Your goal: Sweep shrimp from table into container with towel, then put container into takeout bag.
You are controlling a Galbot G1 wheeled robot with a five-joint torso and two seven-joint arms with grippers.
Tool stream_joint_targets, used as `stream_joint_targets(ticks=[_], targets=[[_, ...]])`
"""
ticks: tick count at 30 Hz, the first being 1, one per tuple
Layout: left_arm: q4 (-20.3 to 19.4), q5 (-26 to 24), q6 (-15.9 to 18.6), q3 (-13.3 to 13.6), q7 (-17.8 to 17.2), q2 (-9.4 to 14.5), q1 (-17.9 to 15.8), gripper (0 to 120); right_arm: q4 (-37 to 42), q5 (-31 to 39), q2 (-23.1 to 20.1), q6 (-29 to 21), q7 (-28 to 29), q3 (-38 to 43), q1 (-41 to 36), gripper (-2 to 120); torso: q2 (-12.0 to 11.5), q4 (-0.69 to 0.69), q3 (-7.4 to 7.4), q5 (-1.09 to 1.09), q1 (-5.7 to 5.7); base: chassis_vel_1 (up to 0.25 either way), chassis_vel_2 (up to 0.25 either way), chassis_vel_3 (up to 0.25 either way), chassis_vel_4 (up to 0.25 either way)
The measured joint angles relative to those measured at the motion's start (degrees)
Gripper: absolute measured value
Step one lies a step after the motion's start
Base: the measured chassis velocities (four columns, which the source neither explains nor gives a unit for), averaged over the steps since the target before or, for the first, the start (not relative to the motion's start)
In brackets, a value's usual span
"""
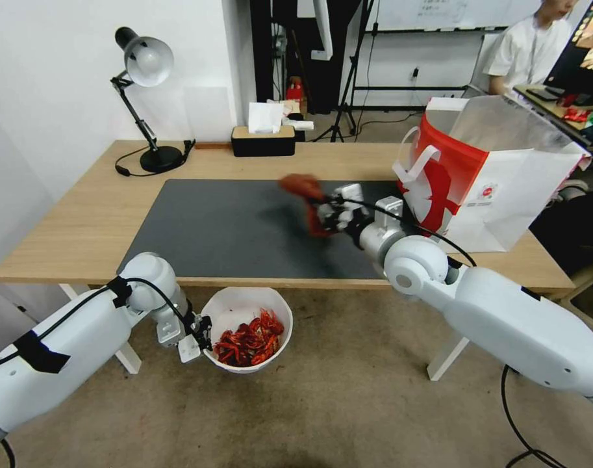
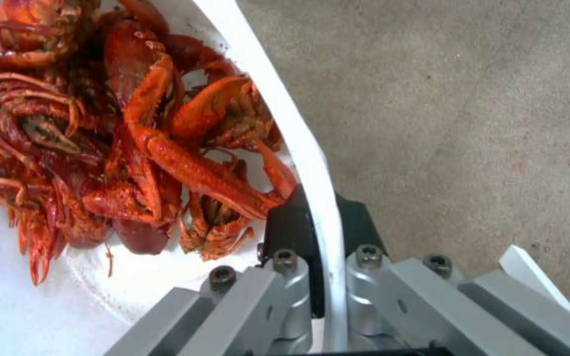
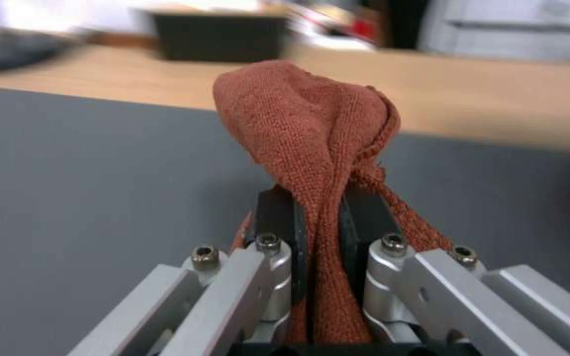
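Your right hand (image 3: 318,227) is clamped on the towel (image 3: 311,128), rust-red knit, bunched and sticking up out past the fingers (image 3: 278,222). It hangs above the grey mat (image 1: 231,227), near the mat's middle, well left of the bag (image 1: 497,188).

Your left hand (image 2: 318,232) is pinched on the bowl (image 1: 241,309) rim, one finger (image 2: 285,222) inside the wall, one outside. Bowl is white, round and deep, held below the tabletop (image 1: 82,221) near edge, over the floor (image 1: 322,403).

Shrimp (image 1: 251,341) are in the bowl: bright red-orange, claws and legs tangled, heaped toward one side, bare white bottom showing on the rest.

Bag stands upright on the right end of the tabletop, red and white, white loop handles, mouth open, silvery inside. You can't tell what's in it.
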Motion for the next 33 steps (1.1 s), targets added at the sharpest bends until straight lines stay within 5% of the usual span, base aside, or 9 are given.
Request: stream_joint_targets(ticks=[6, 10, 27, 33], targets=[[-0.3, 0.1, 0.0, -0.2, 0.3, 0.3, 0.4, 0, -0.6, 3.0, -0.1, -3.3, 4.1, 1.5, -1.3, 10, 0.0, 0.01, 0.00, 0.00, 0.00, 0.000, 0.000, 0.000, 0.000], [-1.1, 0.0, 0.4, -0.2, 0.6, 0.3, 0.6, 0, 0.9, 3.2, -0.3, -7.7, 3.6, 2.3, -1.6, 25, 0.0, 0.00, 0.00, -0.01, 0.00, 0.000, 0.000, 0.000, 0.000], [-1.1, -0.1, 0.6, 0.0, 1.0, 0.4, 0.3, 0, 2.2, 6.8, -0.9, -8.1, 3.5, 4.2, -3.2, 85, 0.0, 0.01, 0.00, 0.00, 0.00, 0.000, 0.000, 0.000, 0.000], [-1.8, -0.2, 0.7, -0.1, 1.0, 0.7, 0.6, 0, 7.5, -0.9, -3.9, 1.5, -7.3, 7.6, -9.6, 100, 0.0, 0.02, 0.00, -0.01, 0.01, 0.000, 0.000, 0.000, 0.000]])
